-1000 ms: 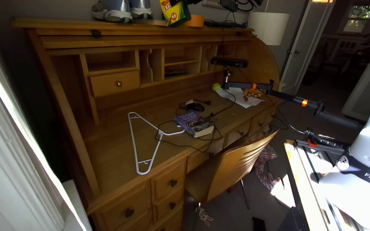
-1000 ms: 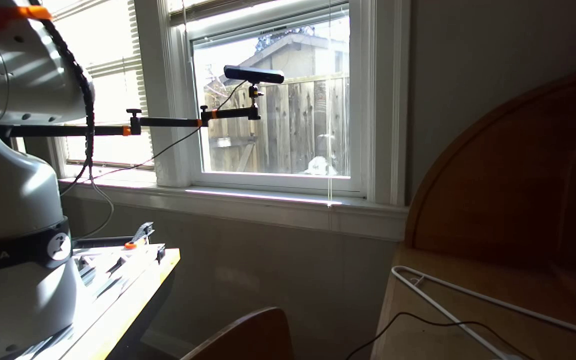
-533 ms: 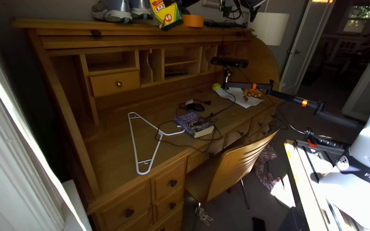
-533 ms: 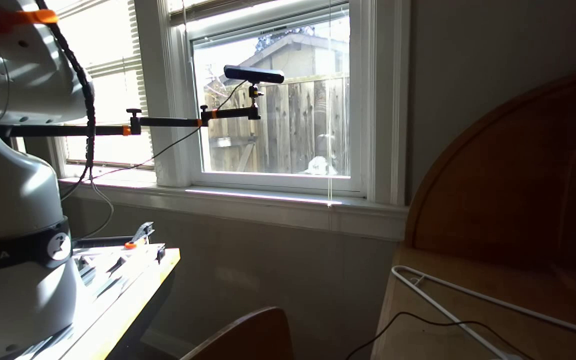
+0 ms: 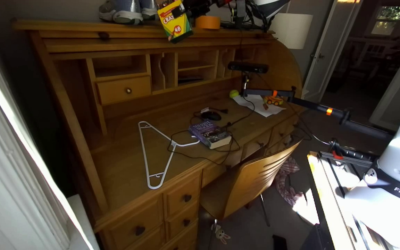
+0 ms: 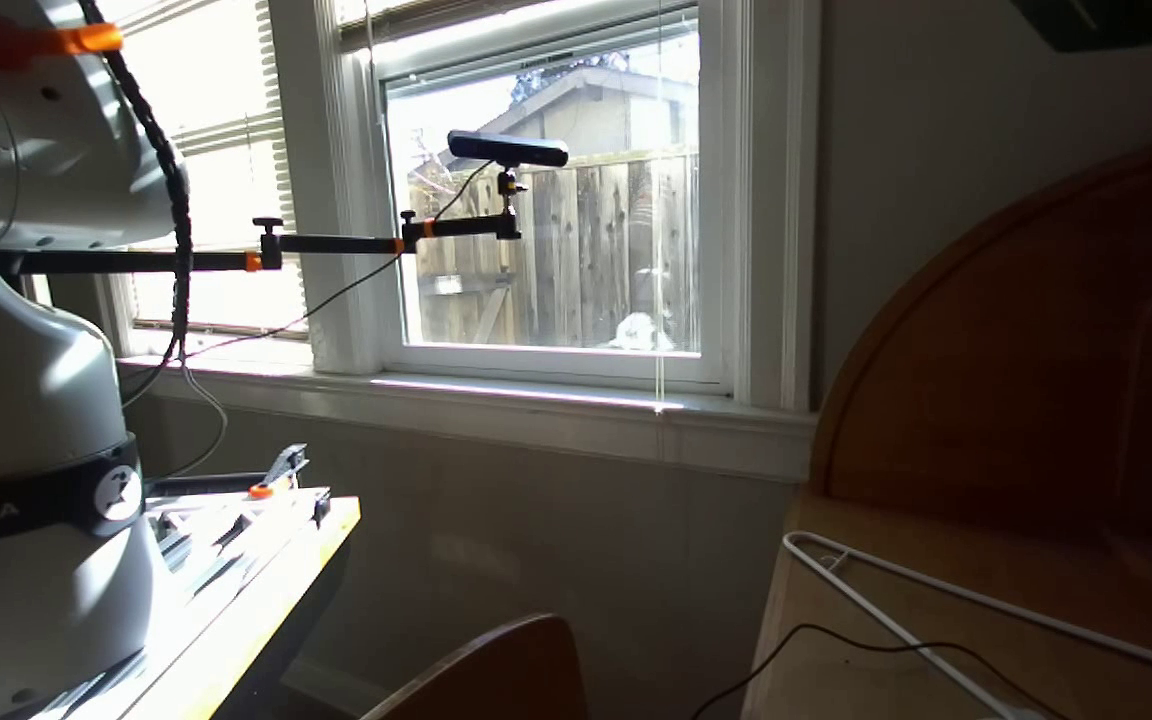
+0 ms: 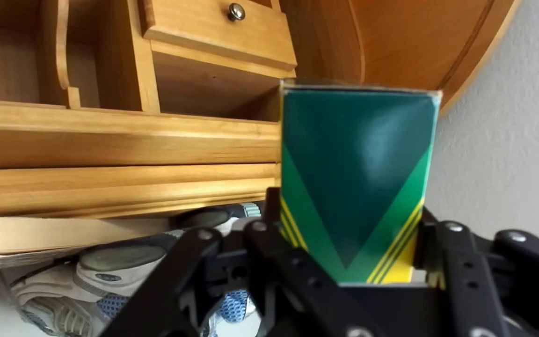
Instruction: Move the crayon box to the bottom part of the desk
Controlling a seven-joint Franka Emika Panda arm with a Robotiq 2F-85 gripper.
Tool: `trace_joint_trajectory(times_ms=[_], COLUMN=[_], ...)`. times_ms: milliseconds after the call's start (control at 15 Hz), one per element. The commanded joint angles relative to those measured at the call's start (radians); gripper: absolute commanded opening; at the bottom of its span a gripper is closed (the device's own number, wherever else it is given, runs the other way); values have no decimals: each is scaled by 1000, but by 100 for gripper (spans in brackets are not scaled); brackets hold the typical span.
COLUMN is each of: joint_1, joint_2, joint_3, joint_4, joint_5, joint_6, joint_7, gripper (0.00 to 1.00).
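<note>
My claw (image 7: 350, 217) is clamped on the box (image 7: 358, 159), which hangs tilted. Worktop's (image 5: 123, 170) below the claw, hanger (image 5: 174, 143) and book (image 5: 209, 133) on it.

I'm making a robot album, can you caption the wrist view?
Black two-fingered gripper holds a rectangular green-and-yellow cardboard crayon box, with a honey-coloured wooden desk behind.
</note>
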Motion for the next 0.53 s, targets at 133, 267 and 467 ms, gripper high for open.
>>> trace_joint_trajectory(times_ms=[133,267,467], joint_1=[44,60,60], joint_2=[40,68,124], joint_3=[5,16,33], joint_4=[-97,-102,-113], joint_5=[166,220,367], joint_6=[43,54,80], joint_7=[-305,-446,-665], gripper=[34,34,34])
